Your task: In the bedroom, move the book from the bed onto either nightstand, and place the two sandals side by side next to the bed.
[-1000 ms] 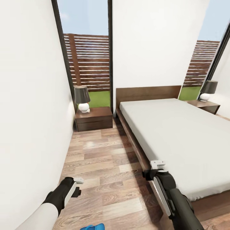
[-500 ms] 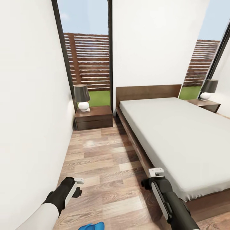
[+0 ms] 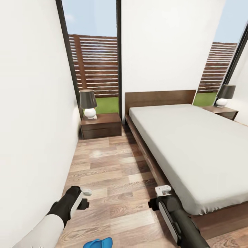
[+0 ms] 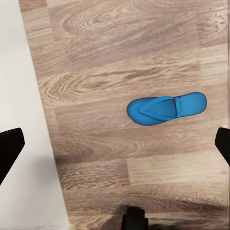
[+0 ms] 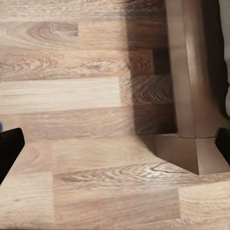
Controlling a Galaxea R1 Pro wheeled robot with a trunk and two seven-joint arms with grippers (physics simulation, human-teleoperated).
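The bed [image 3: 193,144], with its plain grey mattress and dark wooden frame, fills the right of the head view. No book shows on it; the book is out of view. One blue sandal [image 3: 98,243] lies on the floor at the bottom edge, seen whole in the left wrist view [image 4: 165,108]. A nightstand [image 3: 101,125] stands left of the headboard and another [image 3: 222,112] at the far right. My left gripper [image 3: 85,193] hangs open above the floor near the sandal. My right gripper [image 3: 163,190] is open and empty beside the bed frame [image 5: 189,96].
A white wall [image 3: 31,120] runs close along the left, leaving a narrow strip of wood floor [image 3: 110,165] between it and the bed. Each nightstand carries a lamp [image 3: 88,103] [image 3: 224,95]. Tall windows stand behind them.
The whole picture has shifted a little, so the camera moved. The right gripper sits lower in the picture, further from the bed's side. More of the sandal shows.
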